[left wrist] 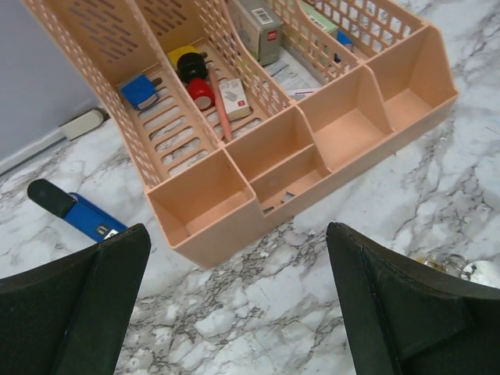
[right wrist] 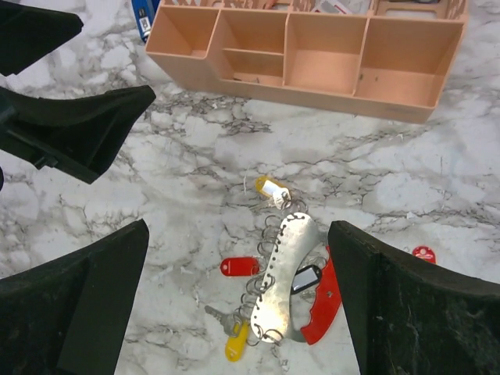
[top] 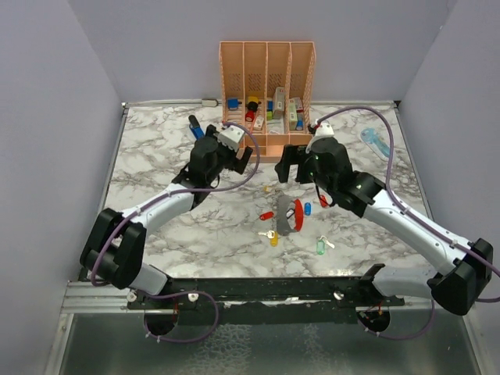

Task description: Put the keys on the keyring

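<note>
both claws are spread wide and hold nothing. the right claw [right wrist: 238,228] hangs over the middle of the tabletop [top: 211,234]. in its own camera the keyring [right wrist: 319,303] lies between its two fingers, a little toward the near edge from the tips. the keyring is a red curved clip with a grey strap [right wrist: 285,262]. the strap lies flat on the marble, and its long axis runs nearly from far to near, a little tilted, with the red clip touching its right side.

the keys [right wrist: 238,267] are loose around it. a red one and a yellow one lie just beside the strap on the left, a black one lies between strap and clip, and another yellow one is at the far end. one more red key lies well apart on the right. whether any key already sits on the small rings along the strap, i cannot tell.

the left claw [left wrist: 238,230] points at the peach rack [left wrist: 312,156], and only a little metal shows at the right edge of its picture. so i judge the right arm is the nearer one. it should come down and a bit back toward its base, with its fingers across the short side of the strap.
</note>
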